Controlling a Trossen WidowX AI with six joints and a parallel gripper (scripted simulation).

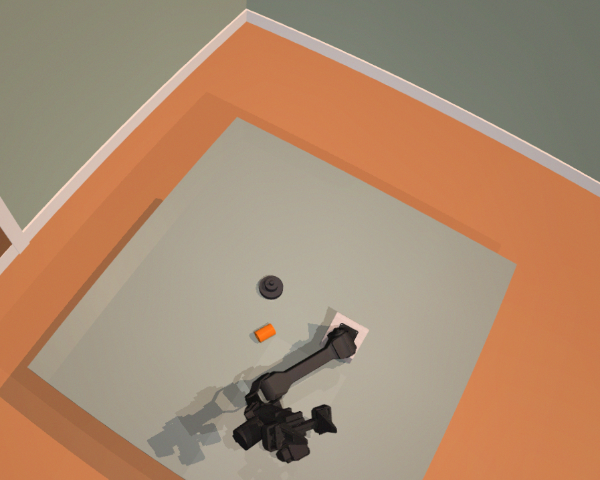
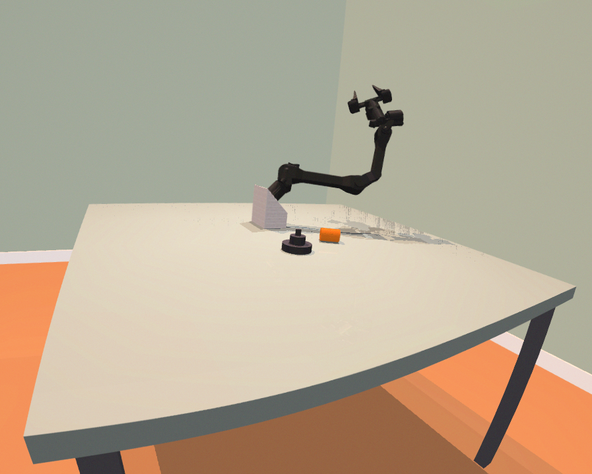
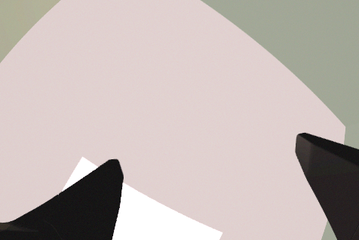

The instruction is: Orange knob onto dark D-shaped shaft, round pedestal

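Observation:
The orange knob (image 1: pixel 265 332) (image 2: pixel 330 235) lies on its side on the table; its hole cannot be made out. The round dark pedestal (image 1: pixel 270 295) (image 2: pixel 296 249) stands upright near it, apart from it, with the short dark shaft (image 1: pixel 271 283) (image 2: pixel 298 231) bare on top. The shaft's flat side cannot be seen. My gripper (image 2: pixel 363 88) (image 3: pixel 210 157) is open and empty, its fingers wide apart. It is high above the table, far from knob and pedestal, and points upward. Neither knob nor pedestal shows in the wrist view.
The arm's pale wedge-shaped base block (image 1: pixel 361 331) (image 2: pixel 273 219) stands on the grey table (image 1: pixel 341 232) (image 2: pixel 209 305), to the right of the knob in the top view. The arm reaches out from it above the table. The wrist view shows the pale ceiling, a white panel (image 3: pixel 158 215) and walls.

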